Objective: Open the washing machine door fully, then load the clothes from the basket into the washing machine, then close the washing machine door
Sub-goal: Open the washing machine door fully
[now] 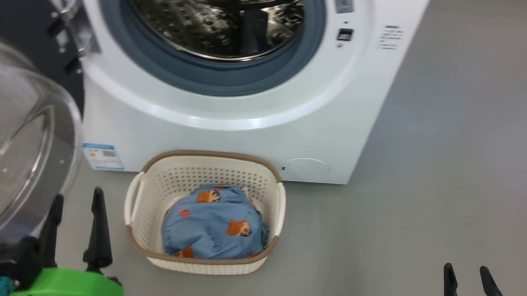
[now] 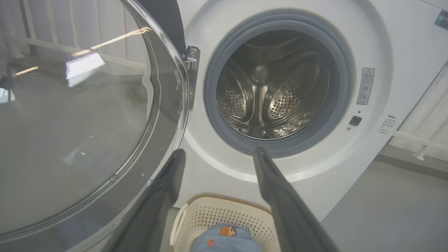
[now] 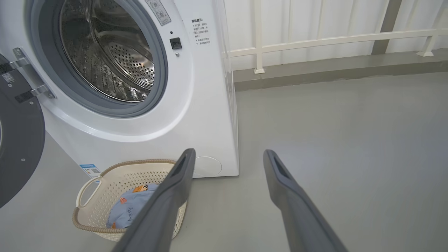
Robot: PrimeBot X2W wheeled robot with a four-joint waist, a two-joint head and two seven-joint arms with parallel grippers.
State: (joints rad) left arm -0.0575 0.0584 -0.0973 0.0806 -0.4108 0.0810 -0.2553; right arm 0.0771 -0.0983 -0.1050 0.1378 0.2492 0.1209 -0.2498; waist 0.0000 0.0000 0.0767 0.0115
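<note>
Door (image 1: 7, 129), 9 o'clock: swung wide, opening judged done. Left gripper (image 1: 78, 194), 7 o'clock: jaws spread, empty. Clothes (image 1: 215, 224) lie in basket (image 1: 213, 154) on floor (image 1: 437, 187), at 6 o'clock of washer (image 1: 247, 116). Right gripper (image 1: 466, 267), 5 o'clock: jaws spread, empty. Loading and closing outstanding.

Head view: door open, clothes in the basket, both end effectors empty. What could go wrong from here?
1. The left end effector hangs close beside the washing machine door; reaching for the basket could knock the door partway shut.
2. The clothes lie bunched in one heap; a pinch might lift only part or snag the basket's perforated wall.
3. Carried fabric could catch on the grey gasket and hang out.
</note>
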